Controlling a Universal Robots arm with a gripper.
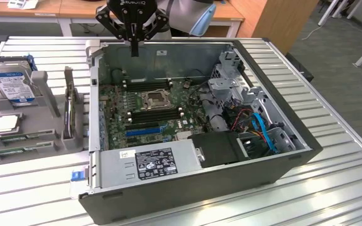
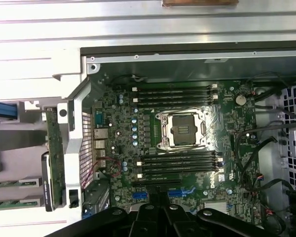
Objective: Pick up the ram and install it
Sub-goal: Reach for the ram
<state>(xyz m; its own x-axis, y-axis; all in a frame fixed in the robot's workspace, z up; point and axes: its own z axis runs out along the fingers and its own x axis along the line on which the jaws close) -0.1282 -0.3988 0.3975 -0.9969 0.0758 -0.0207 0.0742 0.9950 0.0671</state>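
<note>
- Green first: spotting the ram lying in the grey rack on the exterior view's left, untouched.
- Finding the claw pinched shut on nothing, hanging over the open case, well apart from the ram.
- Switching to the wrist view: staring down at the motherboard and its seemingly empty slots; judging pick-up and install both undone.

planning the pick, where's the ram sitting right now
The ram lies in the grey holder at the exterior view's left, outside the computer case, just in front of the CPU chip, with a second stick alongside.
</note>
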